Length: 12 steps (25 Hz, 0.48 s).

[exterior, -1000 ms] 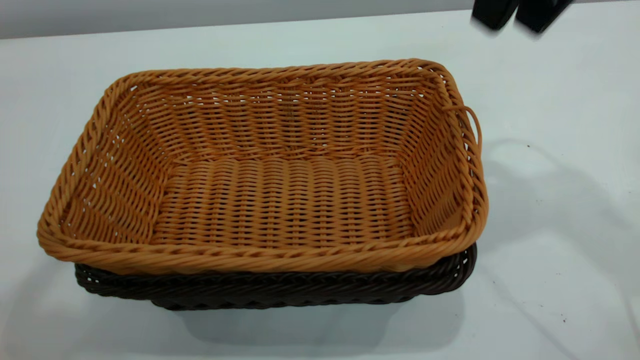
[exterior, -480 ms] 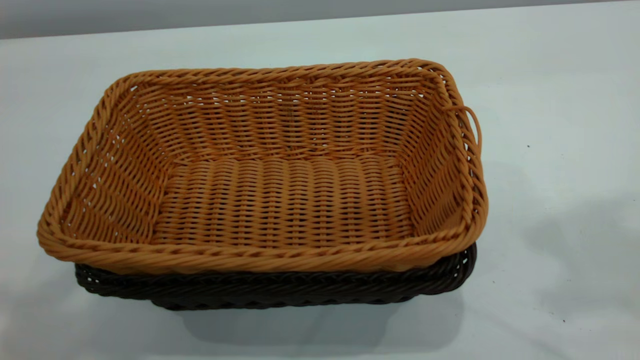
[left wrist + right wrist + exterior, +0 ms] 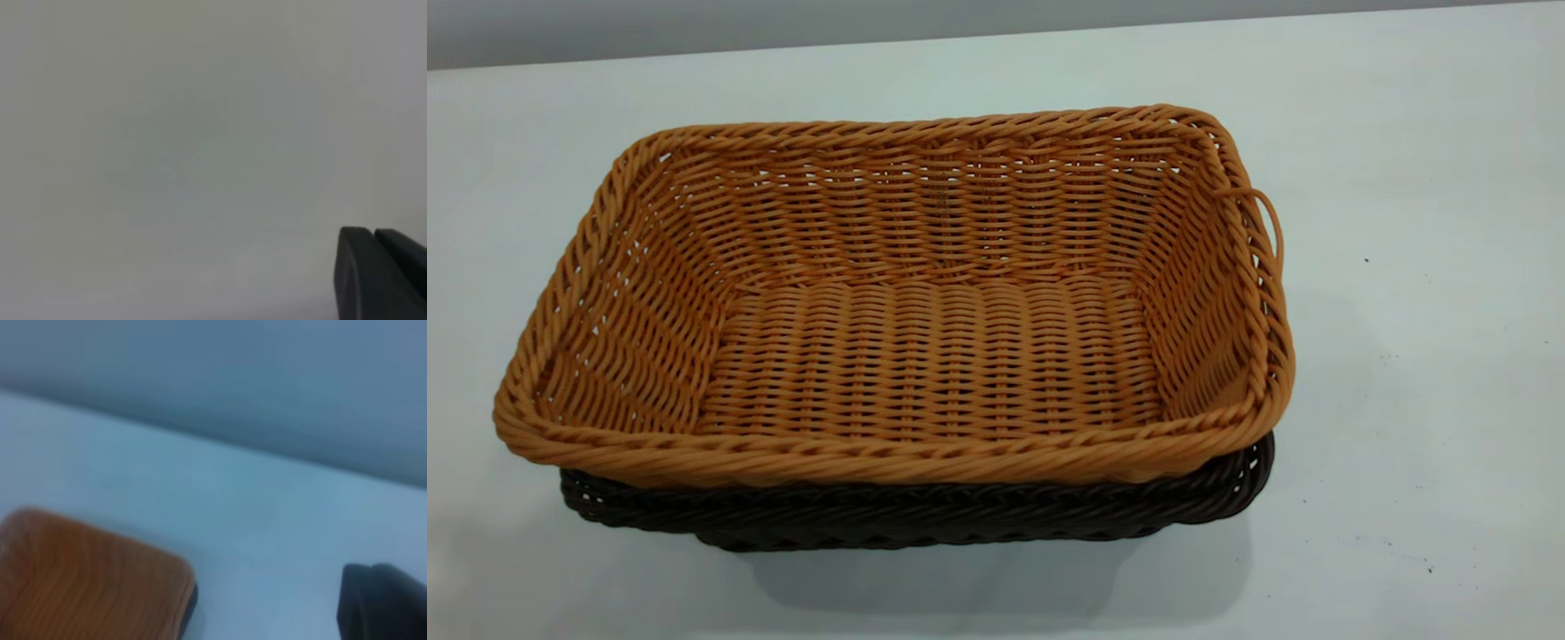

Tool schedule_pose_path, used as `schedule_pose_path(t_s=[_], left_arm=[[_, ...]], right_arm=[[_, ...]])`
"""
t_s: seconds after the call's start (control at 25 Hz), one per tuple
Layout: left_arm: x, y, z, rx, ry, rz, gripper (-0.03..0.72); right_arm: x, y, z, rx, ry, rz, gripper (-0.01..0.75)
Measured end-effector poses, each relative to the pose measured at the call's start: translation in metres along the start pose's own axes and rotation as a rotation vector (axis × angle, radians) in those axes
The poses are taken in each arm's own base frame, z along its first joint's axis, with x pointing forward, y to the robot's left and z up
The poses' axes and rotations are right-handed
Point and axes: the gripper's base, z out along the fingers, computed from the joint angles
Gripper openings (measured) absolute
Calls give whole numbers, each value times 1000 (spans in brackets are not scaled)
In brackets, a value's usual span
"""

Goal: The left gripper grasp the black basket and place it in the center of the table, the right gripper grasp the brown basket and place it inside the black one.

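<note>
Tan wicker brown basket nested inside black basket.

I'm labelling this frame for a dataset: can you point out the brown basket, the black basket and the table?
brown basket (image 3: 929,356), exterior view, on its woven floor.
black basket (image 3: 925,516), exterior view, on its near rim showing below the brown one.
table (image 3: 1423,373), exterior view, on bare surface right of the baskets.

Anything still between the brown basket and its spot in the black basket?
Nothing visible. The brown basket already sits nested in the black basket on the table, with no gripper over them in the exterior view.
</note>
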Motion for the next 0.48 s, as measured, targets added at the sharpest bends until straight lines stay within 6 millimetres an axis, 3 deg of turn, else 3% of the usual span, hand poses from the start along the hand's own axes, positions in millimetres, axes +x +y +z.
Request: schedule_pose_path(t_s=[0.32,0.48], left_arm=[[-12,3,-21,10,-68,-15,0],[-2,3,-23,30,-46,-10,-1]], right_arm=[[37,-16,-73,205,-163,-4,1],[54,-14,-100,267,-241,-12,1]])
